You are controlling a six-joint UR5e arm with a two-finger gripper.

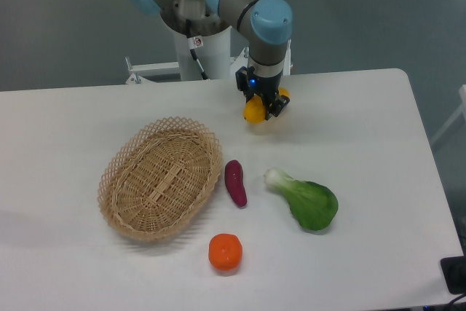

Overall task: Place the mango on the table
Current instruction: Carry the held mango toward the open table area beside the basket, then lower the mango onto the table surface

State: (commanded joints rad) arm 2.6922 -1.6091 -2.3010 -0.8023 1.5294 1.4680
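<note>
The mango (pixel 254 111) is clamped between the fingers of the gripper (pixel 261 105) over the rear part of the table (pixel 378 151); contact with the surface cannot be determined. The wicker basket (pixel 161 178) is seen with nothing in it. A purple sweet potato (pixel 235 183), a bok choy (pixel 304 199) and an orange fruit (pixel 226 252) are located on the tabletop beside the basket.

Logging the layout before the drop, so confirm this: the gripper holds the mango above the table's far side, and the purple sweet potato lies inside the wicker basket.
One detail is wrong. The camera view shows the purple sweet potato lying on the table just right of the wicker basket, not inside it. The rest holds: the gripper holds the mango above the table's far side.
</note>
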